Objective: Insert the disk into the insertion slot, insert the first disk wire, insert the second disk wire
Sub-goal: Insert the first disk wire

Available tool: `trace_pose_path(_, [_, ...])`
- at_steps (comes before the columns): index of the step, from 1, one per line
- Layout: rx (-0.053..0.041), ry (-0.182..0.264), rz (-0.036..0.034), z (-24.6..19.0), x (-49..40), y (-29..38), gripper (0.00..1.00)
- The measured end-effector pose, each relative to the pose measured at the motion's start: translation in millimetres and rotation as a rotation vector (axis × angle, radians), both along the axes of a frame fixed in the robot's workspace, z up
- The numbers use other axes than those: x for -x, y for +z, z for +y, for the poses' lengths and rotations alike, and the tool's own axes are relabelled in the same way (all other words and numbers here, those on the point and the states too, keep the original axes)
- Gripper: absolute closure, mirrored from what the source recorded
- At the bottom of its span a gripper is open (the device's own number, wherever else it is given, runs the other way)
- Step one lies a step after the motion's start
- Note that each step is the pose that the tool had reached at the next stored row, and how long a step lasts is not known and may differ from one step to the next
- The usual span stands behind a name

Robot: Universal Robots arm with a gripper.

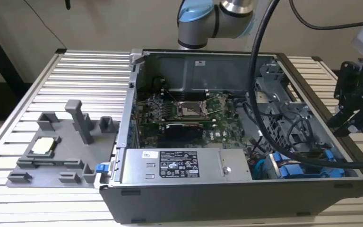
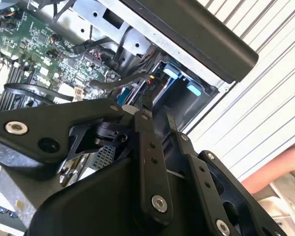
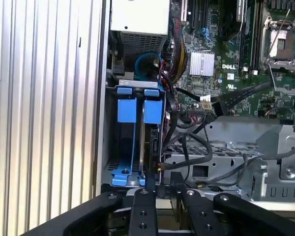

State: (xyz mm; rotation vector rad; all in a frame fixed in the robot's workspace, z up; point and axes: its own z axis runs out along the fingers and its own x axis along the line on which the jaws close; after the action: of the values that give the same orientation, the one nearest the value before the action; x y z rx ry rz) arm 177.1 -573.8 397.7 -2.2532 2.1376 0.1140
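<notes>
Open computer case (image 1: 188,205) on the slatted table (image 1: 87,71), disk (image 3: 152,112) in its blue carrier seated in the insertion slot (image 3: 113,172), gripper (image 3: 162,184) close to the disk's end, part open

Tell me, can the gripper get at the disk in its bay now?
Probably yes. In the first wrist view the gripper points straight at the disk, whose near edge lies bare; the black cables pass beside it, not across.
</notes>
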Motion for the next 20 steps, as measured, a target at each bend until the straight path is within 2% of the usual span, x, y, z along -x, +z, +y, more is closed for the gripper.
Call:
trace_pose_path(3, [0.0000, 0.000, -0.0001, 6.1, 0.4, 0.0, 0.73])
trace_pose_path(7, [-0.0001, 0.000, -0.0007, 19.3, 3.8, -0.7, 0.73])
trace_pose_path(14, [0.0000, 0.000, -0.0061, 41.1, 26.5, -3.1, 0.73])
trace_pose_path(17, [-0.0001, 0.001, -0.0107, 44.4, 37.3, -4.2, 0.73])
trace_pose_path(20, [-0.0005, 0.024, -0.0123, 44.7, 39.0, -5.2, 0.73])
